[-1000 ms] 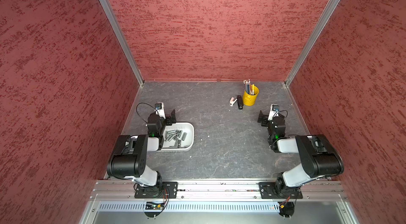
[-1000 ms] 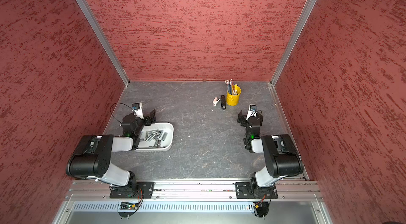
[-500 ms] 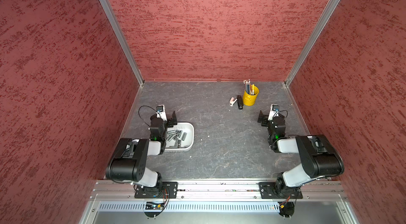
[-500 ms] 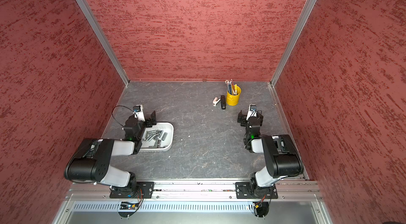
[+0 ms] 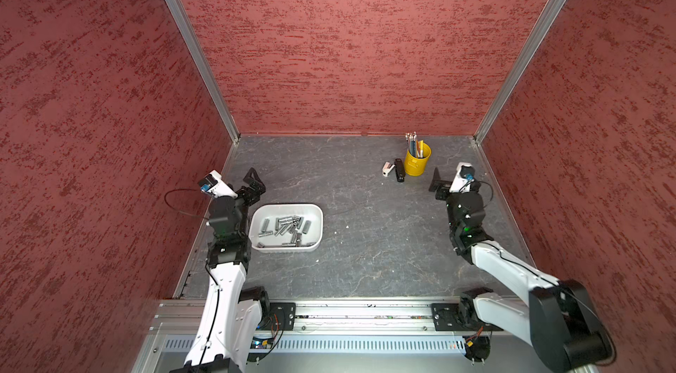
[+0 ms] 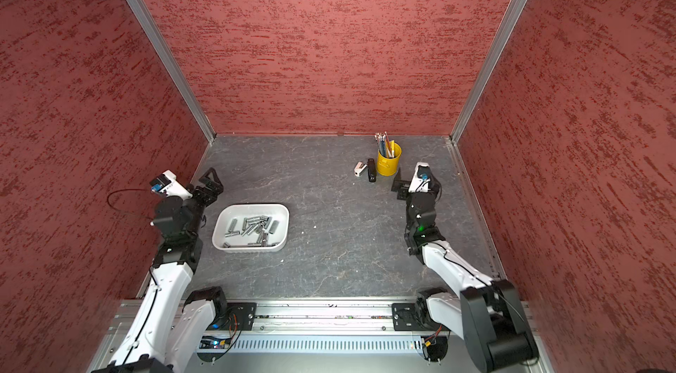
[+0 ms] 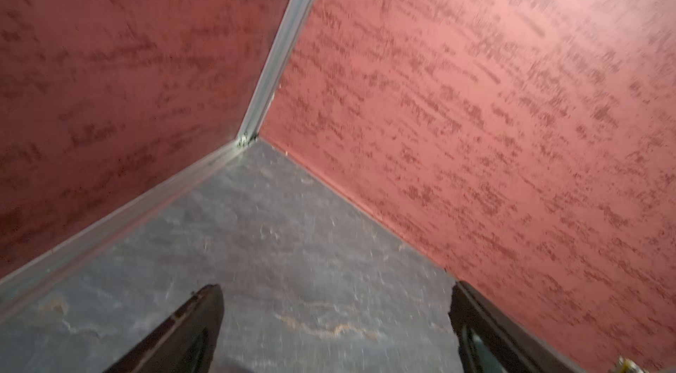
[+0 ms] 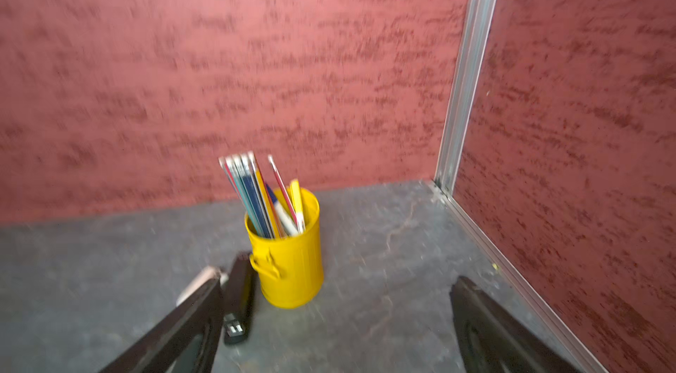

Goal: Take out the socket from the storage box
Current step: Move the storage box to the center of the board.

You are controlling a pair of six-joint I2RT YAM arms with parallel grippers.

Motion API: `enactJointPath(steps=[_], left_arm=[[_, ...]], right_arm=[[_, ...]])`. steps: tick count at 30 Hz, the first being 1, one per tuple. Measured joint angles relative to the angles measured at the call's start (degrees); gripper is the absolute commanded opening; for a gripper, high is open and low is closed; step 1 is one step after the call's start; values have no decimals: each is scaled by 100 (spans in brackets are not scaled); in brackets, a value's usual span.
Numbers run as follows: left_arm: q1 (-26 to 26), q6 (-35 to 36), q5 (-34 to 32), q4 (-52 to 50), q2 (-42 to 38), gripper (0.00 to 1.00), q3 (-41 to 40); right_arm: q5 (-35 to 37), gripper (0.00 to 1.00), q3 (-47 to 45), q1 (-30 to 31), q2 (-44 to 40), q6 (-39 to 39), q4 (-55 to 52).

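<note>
The storage box (image 5: 317, 214) (image 6: 283, 214), a shallow white tub, lies on the grey floor at the left in both top views. Several grey metal sockets (image 5: 284, 225) (image 6: 252, 226) lie loose inside it. My left gripper (image 5: 239, 182) (image 6: 197, 184) is raised beyond the box's far left corner, close to the left wall. It is open, with only bare floor between its fingers in the left wrist view (image 7: 334, 301). My right gripper (image 5: 451, 179) (image 6: 411, 179) is open at the far right, facing the back corner (image 8: 336, 294). Neither wrist view shows the box.
A yellow pencil bucket (image 5: 417, 163) (image 6: 388, 163) (image 8: 289, 265) stands at the back right, just ahead of my right gripper. A black stapler (image 5: 399, 171) (image 8: 237, 301) and a small white one (image 5: 387, 168) lie beside it. Red walls close three sides.
My left arm has swung away from the box's left end, towards the left wall and the back. The right arm has risen. Both wrist views are blurred.
</note>
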Motion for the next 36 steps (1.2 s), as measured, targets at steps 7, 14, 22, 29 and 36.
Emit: enactJointPath(steps=[7, 14, 22, 29, 36], left_arm=[[15, -92, 485, -2426, 807, 100, 949], [28, -48, 876, -3713, 1641, 100, 1753], [26, 258, 1003, -4548, 1836, 100, 2135], [26, 448, 911, -4848, 1784, 100, 2166], [28, 468, 868, -4909, 1759, 100, 2166]], right_arm=[[-688, 92, 2253, 916, 24, 1923, -3049], [-940, 92, 4207, 2962, 2046, 2750, -5182], [-1099, 92, 6004, 4446, 4369, 3042, -6505], [-1102, 85, 7040, 4795, 5499, 3143, -7235], [-1073, 84, 7761, 4802, 6271, 3180, -7737]])
